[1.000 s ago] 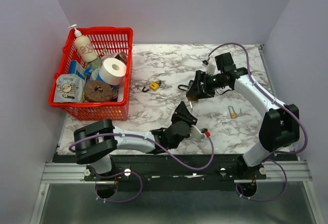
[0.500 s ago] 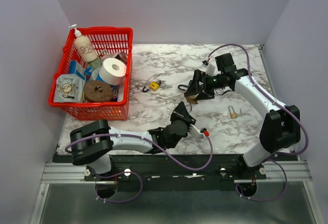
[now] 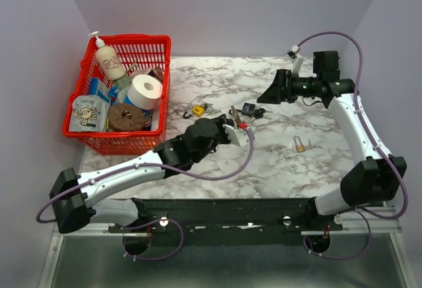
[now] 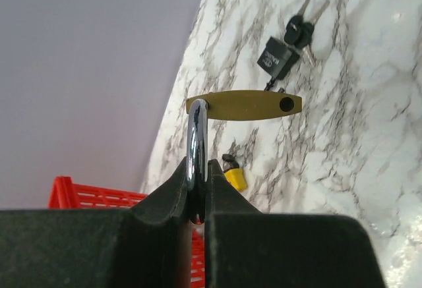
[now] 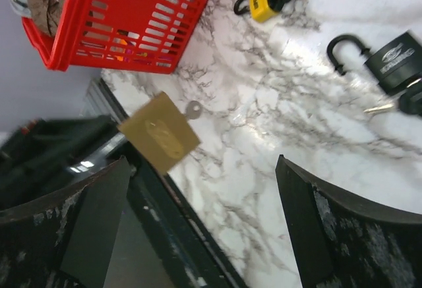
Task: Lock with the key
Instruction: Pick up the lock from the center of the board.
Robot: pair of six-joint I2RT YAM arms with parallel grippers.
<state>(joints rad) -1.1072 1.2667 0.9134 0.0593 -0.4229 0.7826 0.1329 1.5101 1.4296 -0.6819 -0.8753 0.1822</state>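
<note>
the marble table [image 3: 297, 169] carried everything. the red basket [image 3: 119, 144] sat packed in its far left corner. my right gripper [image 3: 273, 93] hung in the air over the far right part of the table, its jaws spread wide with nothing between them. my left gripper [image 3: 232, 120] reached out over the middle of the table, clenched on the silver shackle of the brass padlock [image 4: 244, 105]. that lock was lifted off the marble, its body sticking out past my fingertips [image 4: 173, 181], with a dark hole showing at its free end. the black padlock [image 3: 248, 109] lay flat near the middle, toward the far edge, shackle swung open, with the keys [image 4: 300, 31] touching it on the marble. the yellow padlock [image 3: 199, 110] lay close to the basket's near right corner. a little gold lock [image 3: 300, 145] lay alone toward the right edge, well apart from the rest.
</note>
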